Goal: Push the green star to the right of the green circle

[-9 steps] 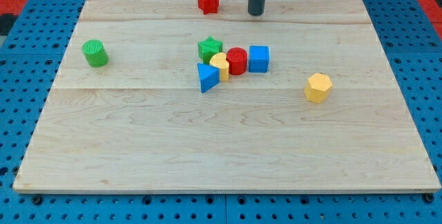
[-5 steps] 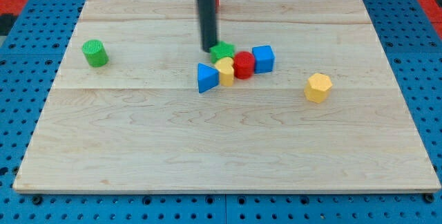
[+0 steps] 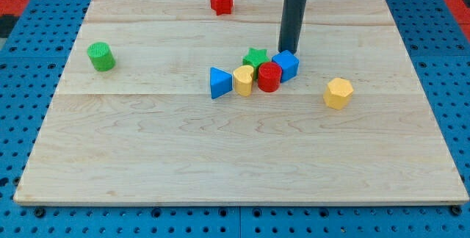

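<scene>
Green star (image 3: 255, 56) sits just left of my tip (image 3: 287, 50), which grasps nothing and touches the blue cube (image 3: 286, 65); you risk dragging neighbours, green circle (image 3: 100, 56) far left.

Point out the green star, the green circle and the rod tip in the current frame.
green star (image 3: 255, 55), camera view, on its top face.
green circle (image 3: 100, 55), camera view, on its upper side wall.
my tip (image 3: 287, 50), camera view, on the rod's very end, at the blue cube's top edge.

Lab, probably (blue pegboard (image 3: 29, 62), wooden board (image 3: 220, 157)).
</scene>
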Available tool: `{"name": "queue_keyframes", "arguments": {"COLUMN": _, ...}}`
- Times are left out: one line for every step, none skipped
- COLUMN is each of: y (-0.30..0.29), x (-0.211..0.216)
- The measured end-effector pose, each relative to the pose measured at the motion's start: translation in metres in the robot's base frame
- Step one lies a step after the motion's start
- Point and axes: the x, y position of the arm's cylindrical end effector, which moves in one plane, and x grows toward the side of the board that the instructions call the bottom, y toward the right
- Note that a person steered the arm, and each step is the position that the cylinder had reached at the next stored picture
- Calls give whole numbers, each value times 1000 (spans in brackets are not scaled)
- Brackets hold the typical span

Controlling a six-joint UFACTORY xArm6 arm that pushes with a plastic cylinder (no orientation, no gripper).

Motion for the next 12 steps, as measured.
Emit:
{"name": "queue_keyframes", "arguments": {"y": -52, "x": 24}}
{"name": "queue_keyframes", "arguments": {"y": -66, "x": 27}}
{"name": "queue_keyframes", "arguments": {"y": -66, "x": 27}}
{"name": "queue_keyframes", "arguments": {"y": -66, "x": 48}}
{"name": "queue_keyframes", "arguments": {"y": -66, "x": 60}}
{"name": "queue_keyframes", "arguments": {"y": -66, "x": 71}}
{"name": "queue_keyframes", "arguments": {"y": -92, "x": 94}}
{"name": "queue_keyframes", "arguments": {"y": -136, "x": 87}}
{"name": "queue_keyframes", "arguments": {"y": -151, "x": 86}}
{"name": "queue_keyframes", "arguments": {"y": -166, "x": 90}}
{"name": "queue_keyframes", "arguments": {"y": -207, "x": 85}}
{"name": "queue_keyframes", "arguments": {"y": -214, "x": 58}}
